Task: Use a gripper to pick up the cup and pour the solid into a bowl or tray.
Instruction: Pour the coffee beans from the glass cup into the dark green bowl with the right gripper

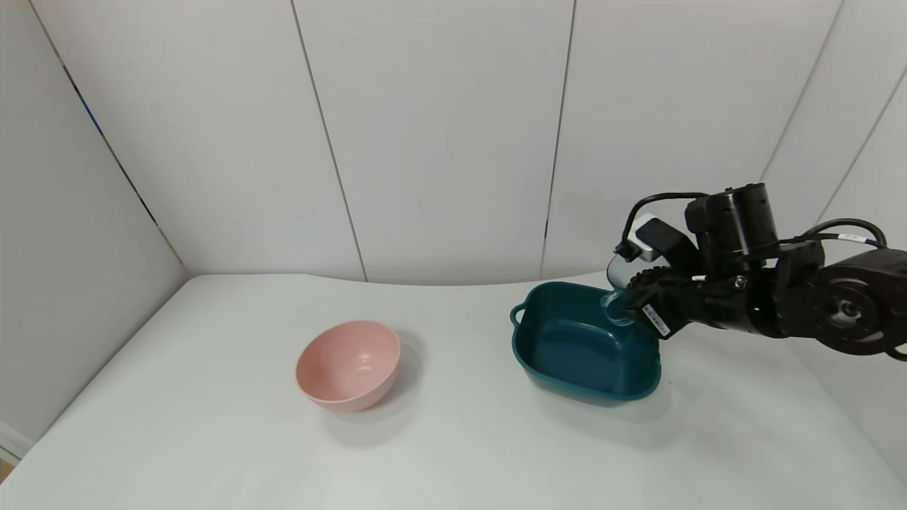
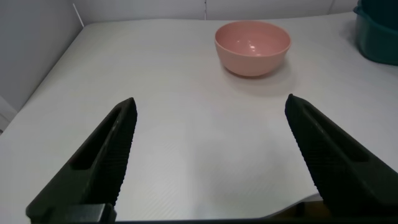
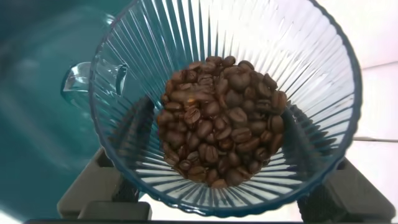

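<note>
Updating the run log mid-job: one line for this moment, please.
right gripper: shut on cup, over basin edge | beans: in cup | left gripper: open, idle above table

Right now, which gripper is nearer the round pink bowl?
Left. The left gripper hovers open over the table just before the round pink bowl; the right gripper holds the ribbed cup over the teal basin's edge.

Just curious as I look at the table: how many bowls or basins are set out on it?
2. A pink bowl sits toward the left of the table; a teal basin sits to the right, below the cup the right gripper holds.
</note>
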Tool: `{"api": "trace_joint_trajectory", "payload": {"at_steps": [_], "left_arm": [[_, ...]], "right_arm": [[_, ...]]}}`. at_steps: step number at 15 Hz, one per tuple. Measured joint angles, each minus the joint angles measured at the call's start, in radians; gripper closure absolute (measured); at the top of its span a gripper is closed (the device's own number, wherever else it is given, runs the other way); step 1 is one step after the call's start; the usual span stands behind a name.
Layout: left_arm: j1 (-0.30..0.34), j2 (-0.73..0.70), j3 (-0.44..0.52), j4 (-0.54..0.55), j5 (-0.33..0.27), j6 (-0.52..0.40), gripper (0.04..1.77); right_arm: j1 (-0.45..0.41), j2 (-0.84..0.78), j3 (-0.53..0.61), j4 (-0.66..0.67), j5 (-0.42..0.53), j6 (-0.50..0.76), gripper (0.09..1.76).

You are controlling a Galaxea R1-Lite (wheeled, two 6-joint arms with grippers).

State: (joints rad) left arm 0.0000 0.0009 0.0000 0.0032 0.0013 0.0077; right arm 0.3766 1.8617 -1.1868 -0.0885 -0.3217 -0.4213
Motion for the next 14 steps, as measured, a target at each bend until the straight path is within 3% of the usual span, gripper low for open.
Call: {"api": "trace_joint_trajectory", "payload": {"at_steps": [6, 8, 14], "left_arm": [[0.000, 0.000, 0.000, 0.000, 0.000, 0.000, 0.09], [0.000, 0.000, 0.000, 0.000, 0.000, 0.000, 0.09], [0.000, 0.000, 0.000, 0.000, 0.000, 0.000, 0.09]], "right_arm": [[0.036, 0.051, -0.099, 0.166, -0.181, -0.058, 0.51], [0.045, 0.066, -0.126, 0.188, -0.225, -0.082, 0.51], [0.096, 0.097, -0.261, 0.414, -0.312, -0.088, 0.51]]}}
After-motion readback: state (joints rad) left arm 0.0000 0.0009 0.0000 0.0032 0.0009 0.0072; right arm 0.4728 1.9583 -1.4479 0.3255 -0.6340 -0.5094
